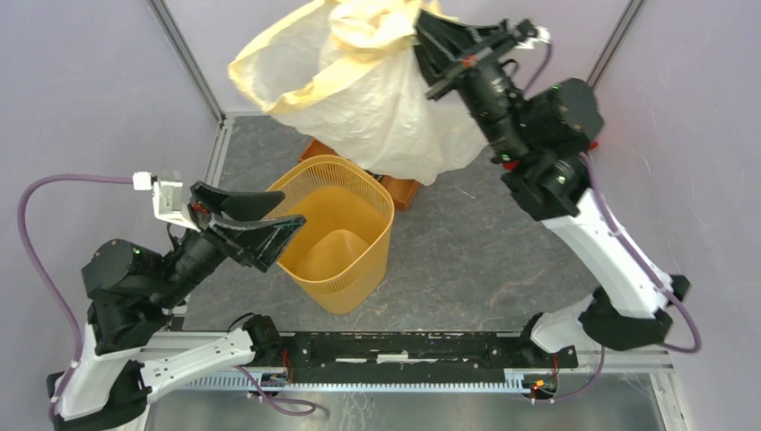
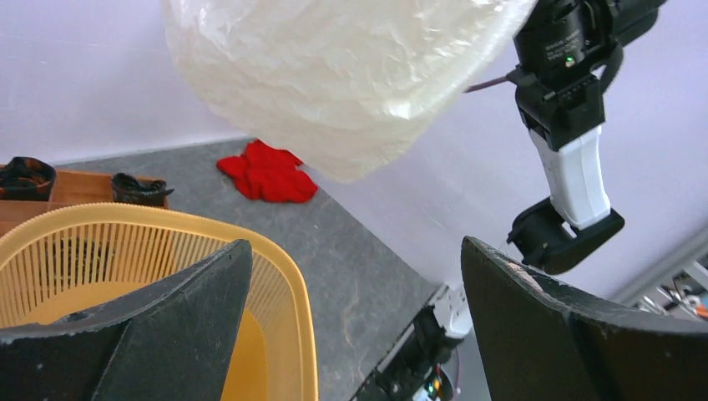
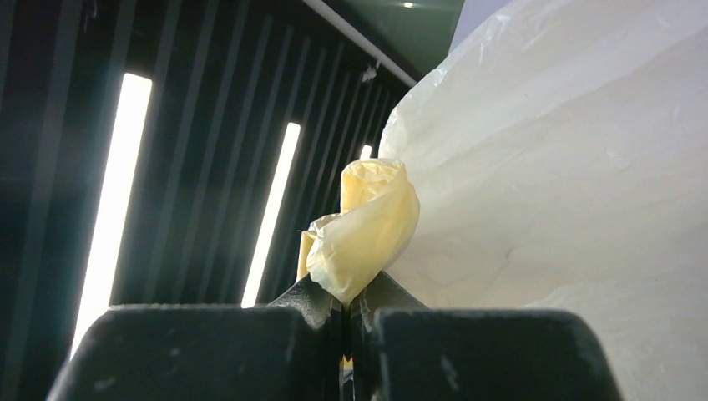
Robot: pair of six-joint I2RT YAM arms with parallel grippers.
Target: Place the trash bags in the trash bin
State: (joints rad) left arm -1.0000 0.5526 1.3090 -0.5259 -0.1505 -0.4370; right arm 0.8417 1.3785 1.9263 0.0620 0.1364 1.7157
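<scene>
My right hand [image 3: 345,309] pinches the trash bag [image 1: 395,108]; it hangs vertically, closed end down. My left hand [image 1: 293,209] is spread.

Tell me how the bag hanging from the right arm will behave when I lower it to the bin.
Probably floppy: the bag sags in crumpled folds below the right end effector, so it will likely sway and drape. Likely light, being thin see-through film. It may slip: only a small bunched wad sits in the pinch.
</scene>
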